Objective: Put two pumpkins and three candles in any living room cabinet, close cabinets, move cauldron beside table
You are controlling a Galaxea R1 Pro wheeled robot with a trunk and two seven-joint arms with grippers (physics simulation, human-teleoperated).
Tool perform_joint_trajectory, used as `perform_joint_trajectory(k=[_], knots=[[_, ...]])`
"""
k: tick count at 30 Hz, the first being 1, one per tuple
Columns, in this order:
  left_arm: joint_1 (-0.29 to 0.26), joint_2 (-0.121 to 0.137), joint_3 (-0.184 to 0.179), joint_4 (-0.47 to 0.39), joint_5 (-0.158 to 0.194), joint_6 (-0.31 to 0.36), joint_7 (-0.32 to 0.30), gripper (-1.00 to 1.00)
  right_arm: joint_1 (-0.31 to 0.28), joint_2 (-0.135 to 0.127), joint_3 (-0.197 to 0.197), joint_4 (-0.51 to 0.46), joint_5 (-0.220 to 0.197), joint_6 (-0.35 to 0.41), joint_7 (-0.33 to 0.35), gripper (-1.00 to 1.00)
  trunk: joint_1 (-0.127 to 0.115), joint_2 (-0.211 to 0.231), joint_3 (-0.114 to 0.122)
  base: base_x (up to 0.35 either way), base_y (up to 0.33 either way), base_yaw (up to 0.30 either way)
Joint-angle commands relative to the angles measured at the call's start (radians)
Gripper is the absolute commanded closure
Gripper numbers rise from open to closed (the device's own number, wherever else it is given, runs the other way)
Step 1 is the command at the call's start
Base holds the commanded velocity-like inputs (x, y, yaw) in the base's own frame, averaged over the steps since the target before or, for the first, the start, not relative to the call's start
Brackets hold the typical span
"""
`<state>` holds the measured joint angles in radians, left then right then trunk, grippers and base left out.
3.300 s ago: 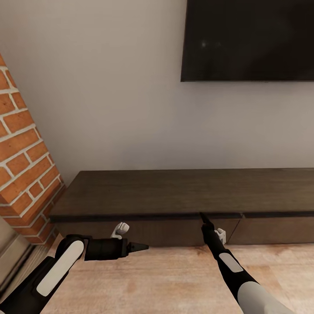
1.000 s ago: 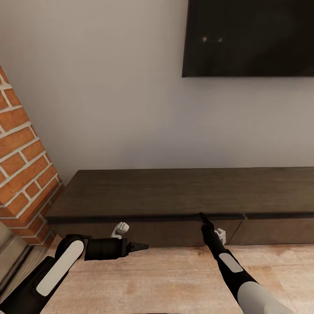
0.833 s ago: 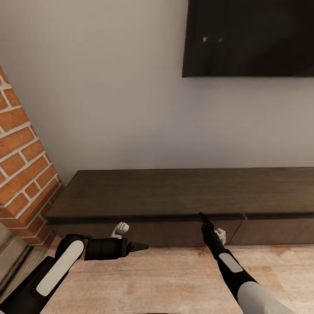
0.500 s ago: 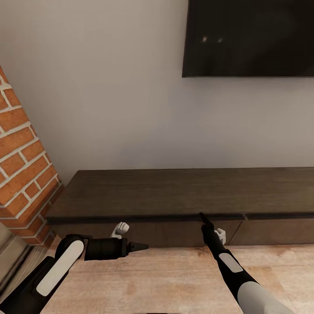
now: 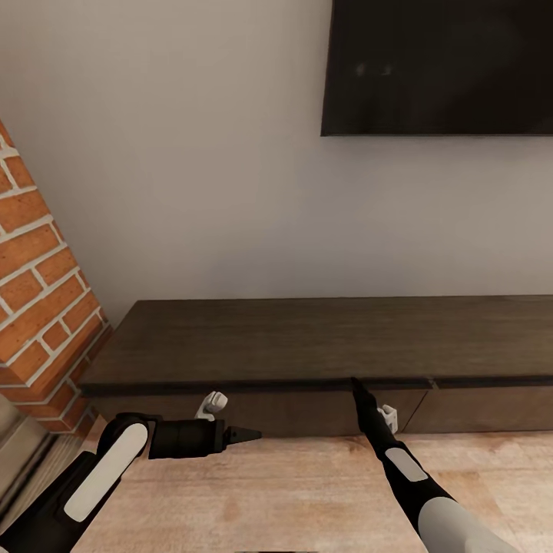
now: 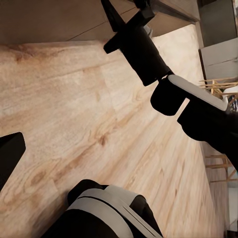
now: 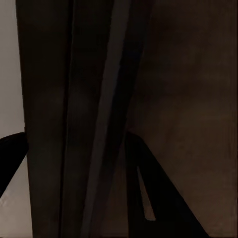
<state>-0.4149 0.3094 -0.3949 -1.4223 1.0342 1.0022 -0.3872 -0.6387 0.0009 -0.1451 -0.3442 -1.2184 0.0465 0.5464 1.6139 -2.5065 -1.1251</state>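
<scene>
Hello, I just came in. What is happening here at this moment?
The robot stands in front of the long dark cabinet under a wall screen. Its right end effector points up with its tip at the gap under the cabinet's top edge, at a drawer front that looks closed. The left end effector hovers over the wooden floor, holding nothing, pointing sideways. A brick column stands at the left.

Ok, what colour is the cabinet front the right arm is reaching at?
Dark brown wood grain; the cabinet shows best in the head view.
</scene>
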Motion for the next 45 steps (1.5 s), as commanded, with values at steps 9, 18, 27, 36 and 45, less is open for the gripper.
perform_joint_trajectory(k=[9, 18, 27, 36, 45], knots=[[-0.001, 0.001, -0.001, 0.000, -0.005, 0.001, -0.007, -1.00, -0.001, 0.001, 0.004, -0.006, -0.015, 0.007, 0.010, 1.00, 0.000, -0.001, -0.001, 0.000, 0.000, 0.000], [-0.001, 0.001, -0.002, 0.000, -0.005, 0.001, -0.008, -1.00, -0.001, 0.001, 0.004, -0.006, -0.015, 0.007, 0.010, 1.00, 0.000, -0.001, -0.001, -0.021, 0.000, 0.000], [-0.001, 0.000, -0.002, 0.000, -0.006, 0.001, -0.007, -1.00, -0.001, 0.001, 0.004, -0.006, -0.015, 0.007, 0.010, 1.00, 0.000, -0.001, -0.001, -0.003, 0.000, 0.000], [-0.001, 0.001, -0.002, 0.000, -0.005, 0.001, -0.007, -1.00, -0.001, 0.001, 0.004, -0.006, -0.015, 0.007, 0.010, 1.00, 0.000, -0.001, -0.001, 0.000, 0.000, 0.000], [-0.001, -0.001, -0.002, -0.001, -0.006, 0.001, -0.007, -1.00, -0.001, 0.001, 0.003, -0.006, -0.018, 0.007, 0.000, 1.00, 0.000, -0.001, -0.001, 0.000, 0.000, 0.000]])
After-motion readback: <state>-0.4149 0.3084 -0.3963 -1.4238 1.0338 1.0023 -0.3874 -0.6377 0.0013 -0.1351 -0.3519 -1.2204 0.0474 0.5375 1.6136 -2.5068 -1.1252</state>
